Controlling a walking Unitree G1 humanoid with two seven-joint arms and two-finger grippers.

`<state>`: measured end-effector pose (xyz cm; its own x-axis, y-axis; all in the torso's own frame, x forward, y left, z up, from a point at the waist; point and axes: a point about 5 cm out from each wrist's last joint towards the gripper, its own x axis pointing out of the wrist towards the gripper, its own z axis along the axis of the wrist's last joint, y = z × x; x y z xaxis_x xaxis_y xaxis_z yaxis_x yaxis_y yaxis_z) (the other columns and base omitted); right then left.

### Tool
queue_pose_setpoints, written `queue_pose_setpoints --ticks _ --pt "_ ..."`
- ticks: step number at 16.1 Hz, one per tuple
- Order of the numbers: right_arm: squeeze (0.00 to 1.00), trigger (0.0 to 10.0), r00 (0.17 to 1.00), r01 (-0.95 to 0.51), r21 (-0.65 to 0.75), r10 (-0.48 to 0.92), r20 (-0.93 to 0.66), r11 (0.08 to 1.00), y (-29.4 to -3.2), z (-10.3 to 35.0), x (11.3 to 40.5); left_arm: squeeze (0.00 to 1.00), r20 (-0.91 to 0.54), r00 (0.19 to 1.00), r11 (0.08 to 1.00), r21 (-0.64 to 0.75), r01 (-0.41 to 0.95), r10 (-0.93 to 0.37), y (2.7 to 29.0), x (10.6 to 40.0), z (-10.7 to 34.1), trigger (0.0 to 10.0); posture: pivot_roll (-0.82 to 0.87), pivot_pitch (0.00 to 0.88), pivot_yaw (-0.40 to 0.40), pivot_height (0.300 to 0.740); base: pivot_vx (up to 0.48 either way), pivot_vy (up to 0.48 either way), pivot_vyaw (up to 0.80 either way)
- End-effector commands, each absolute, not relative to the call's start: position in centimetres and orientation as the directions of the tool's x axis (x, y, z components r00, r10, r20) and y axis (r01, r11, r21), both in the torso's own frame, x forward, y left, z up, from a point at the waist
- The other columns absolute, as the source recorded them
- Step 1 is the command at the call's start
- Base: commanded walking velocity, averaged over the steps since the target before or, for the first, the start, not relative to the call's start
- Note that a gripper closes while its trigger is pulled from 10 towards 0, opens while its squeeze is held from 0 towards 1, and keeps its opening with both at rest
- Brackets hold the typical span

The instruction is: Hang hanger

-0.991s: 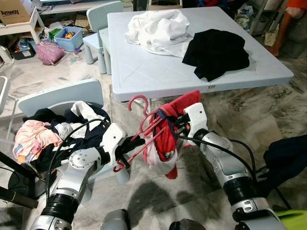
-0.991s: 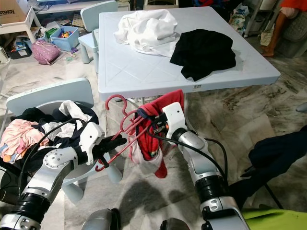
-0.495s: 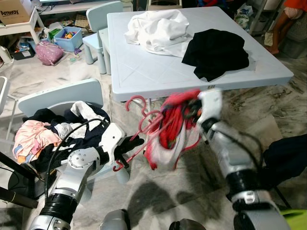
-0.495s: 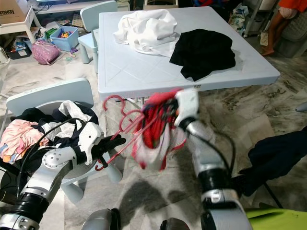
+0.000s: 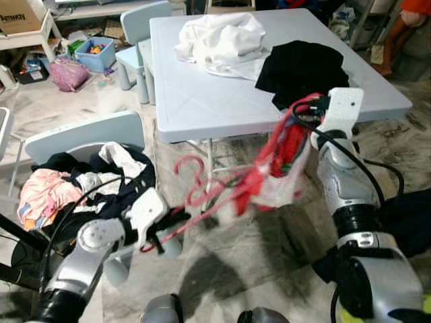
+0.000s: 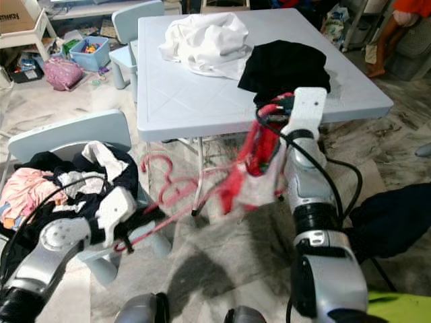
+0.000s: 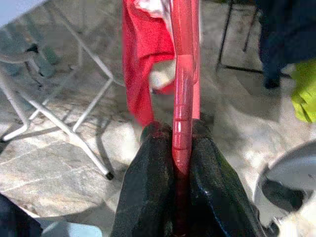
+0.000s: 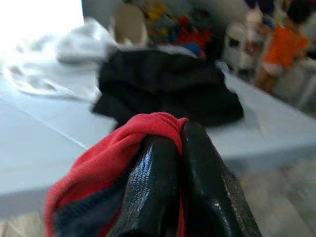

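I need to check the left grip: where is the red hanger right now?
The red hanger hangs low in front of the pale blue table, its lower end clamped in the left gripper, its far end in the red garment.

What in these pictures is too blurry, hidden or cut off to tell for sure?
- How the red garment sits on the pink hanger: motion blur smears both in the eye views.
- The hanger's hook: cut off by the left wrist view's top edge.
- The person by the table: cut off at the corner in the eye views.
- The clothes heaped on the chair: tangled, and the left gripper arm covers part.
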<state>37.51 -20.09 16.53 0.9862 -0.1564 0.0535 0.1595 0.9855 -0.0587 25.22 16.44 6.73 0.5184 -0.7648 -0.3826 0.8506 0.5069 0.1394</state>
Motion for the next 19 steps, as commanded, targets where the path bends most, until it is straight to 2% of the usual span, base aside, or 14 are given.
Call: queue_pose_setpoints --ticks 1,4,7,8,9,10,11,13,14,19 --pt "0.0 0.0 0.969 0.249 -0.065 -0.248 0.016 0.966 -21.3 16.3 37.7 0.0 -0.374 0.524 0.491 0.189 0.851 -0.765 16.6 25.1 7.4 0.0 0.0 0.029 -0.012 0.74 0.0 0.0 0.0" --pt "0.0 0.0 0.924 0.36 -0.106 -0.37 -0.101 0.927 -23.3 14.0 37.0 0.0 -0.305 0.629 0.596 0.205 0.776 -0.715 17.2 25.4 8.0 0.0 0.01 0.03 -0.014 0.74 0.0 0.0 0.0" --pt "0.0 0.0 0.941 0.287 -0.178 -0.312 -0.131 0.941 -24.8 12.4 36.0 0.0 -0.136 0.805 0.78 0.199 0.593 -0.577 17.9 25.5 9.0 0.0 0.0 0.026 -0.002 0.74 0.0 0.0 0.0" --pt "0.0 0.0 0.945 0.274 -0.183 -0.3 -0.13 0.944 -24.8 12.3 35.9 0.0 -0.121 0.826 0.799 0.209 0.564 -0.551 18.1 25.6 9.1 0.0 0.0 0.026 -0.002 0.74 0.0 0.0 0.0" --pt "0.0 0.0 0.98 0.148 -0.185 -0.169 -0.102 0.972 -23.9 12.0 35.3 0.0 -0.094 0.891 0.873 0.182 0.453 -0.443 18.7 25.9 9.2 6.9 0.0 0.029 0.002 0.74 0.0 0.0 0.0" --pt "0.0 0.0 0.994 0.059 -0.181 -0.074 -0.077 0.982 -22.9 12.0 34.8 0.0 -0.075 0.915 0.897 0.18 0.403 -0.396 19.0 26.1 9.3 9.3 -0.01 0.029 0.002 0.74 0.0 0.0 0.0" --pt "0.0 0.0 0.998 -0.044 -0.146 0.038 -0.048 0.988 -21.7 12.0 34.2 0.0 -0.037 0.94 0.926 0.162 0.341 -0.34 19.1 26.4 9.8 9.9 -0.01 0.022 -0.005 0.74 0.0 0.0 0.0" --pt "0.0 0.0 0.999 -0.051 -0.122 0.052 0.01 0.991 -20.9 12.8 34.1 0.0 -0.018 0.967 0.962 0.103 0.253 -0.253 19.0 27.3 10.5 10.0 0.0 0.013 -0.014 0.74 0.0 0.0 0.0" --pt "0.0 0.0 0.994 -0.057 -0.118 0.067 0.083 0.991 -19.9 14.1 34.3 0.0 0.033 0.967 0.964 0.089 0.25 -0.254 18.9 28.0 11.6 10.0 0.01 0.01 -0.015 0.74 0.0 0.0 0.0" --pt "0.0 0.0 0.965 -0.12 -0.15 0.151 0.214 0.981 -17.5 16.7 33.8 0.0 0.098 0.971 0.975 0.069 0.21 -0.216 19.1 29.2 13.5 10.0 0.0 0.014 -0.016 0.74 0.115 0.0 0.0"
